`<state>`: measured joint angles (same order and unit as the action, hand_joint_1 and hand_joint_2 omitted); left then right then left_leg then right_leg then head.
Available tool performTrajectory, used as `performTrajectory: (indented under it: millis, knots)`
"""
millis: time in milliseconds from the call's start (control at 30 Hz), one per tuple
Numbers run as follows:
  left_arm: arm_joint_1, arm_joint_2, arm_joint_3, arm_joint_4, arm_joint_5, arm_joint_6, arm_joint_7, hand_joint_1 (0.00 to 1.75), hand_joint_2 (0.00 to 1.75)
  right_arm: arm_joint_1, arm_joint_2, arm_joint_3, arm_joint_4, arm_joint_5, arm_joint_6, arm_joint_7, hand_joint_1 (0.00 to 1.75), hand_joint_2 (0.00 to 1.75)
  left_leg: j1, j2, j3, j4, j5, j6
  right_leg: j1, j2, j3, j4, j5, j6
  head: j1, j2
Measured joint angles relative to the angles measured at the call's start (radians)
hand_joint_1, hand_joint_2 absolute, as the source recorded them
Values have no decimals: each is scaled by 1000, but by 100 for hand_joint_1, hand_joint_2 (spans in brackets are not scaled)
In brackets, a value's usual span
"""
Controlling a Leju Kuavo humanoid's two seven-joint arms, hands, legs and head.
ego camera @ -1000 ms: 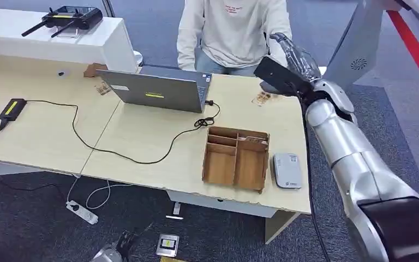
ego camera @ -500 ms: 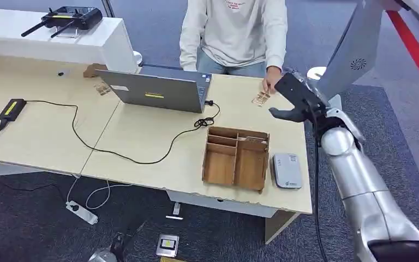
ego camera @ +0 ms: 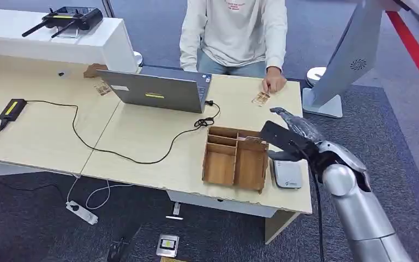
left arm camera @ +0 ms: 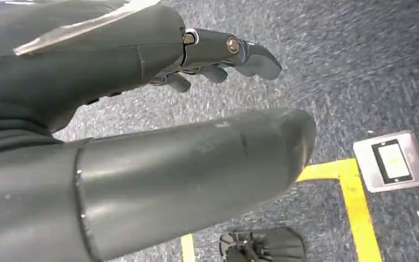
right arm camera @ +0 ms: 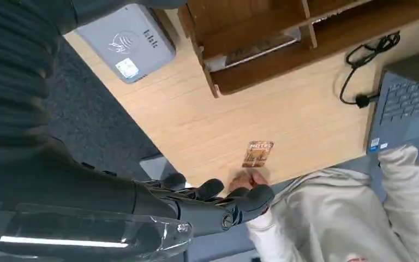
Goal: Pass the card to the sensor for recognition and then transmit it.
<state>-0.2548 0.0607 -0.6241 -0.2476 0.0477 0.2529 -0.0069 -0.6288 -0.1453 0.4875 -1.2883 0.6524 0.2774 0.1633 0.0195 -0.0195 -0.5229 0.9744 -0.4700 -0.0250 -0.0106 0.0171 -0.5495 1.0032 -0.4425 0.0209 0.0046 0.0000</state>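
Note:
A small brown card (ego camera: 261, 99) lies flat on the desk near its far edge, and a person's hand (ego camera: 273, 84) rests just beyond it. My right hand (ego camera: 290, 132) hovers empty above the right end of the wooden box (ego camera: 235, 158), fingers stretched out, nearer to me than the card. The grey sensor (ego camera: 287, 173) lies flat beside the box, partly under my hand. In the right wrist view the card (right arm camera: 258, 153), the person's hand (right arm camera: 248, 179) and the sensor (right arm camera: 128, 41) show past my fingers (right arm camera: 218, 196). My left hand (left arm camera: 158, 93) hangs over the carpet with spread fingers, holding nothing.
An open laptop (ego camera: 155, 90) stands mid-desk with a black cable (ego camera: 114, 150) running to a small black device (ego camera: 12, 108). One box compartment holds another card (right arm camera: 262, 49). A white stand (ego camera: 333, 71) rises at the desk's right. A person in a pale sweatshirt (ego camera: 234, 30) sits behind.
My right hand has drawn back from the desk's far edge, toward me and down, to above the box. The person's hand came down beside the card, which has stayed on the desk.

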Motion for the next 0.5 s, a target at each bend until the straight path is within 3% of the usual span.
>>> performTrajectory:
  millis: [500]
  knots:
    - [-13, 3, 13, 0, -43, -22, 5, 0, 0, 25, 21, 24, -63, 147, -69, 0, 0, 175, 0, 0, 0, 0, 0, 0, 0, 0, 0, 0, 0, 0, 0, 0]
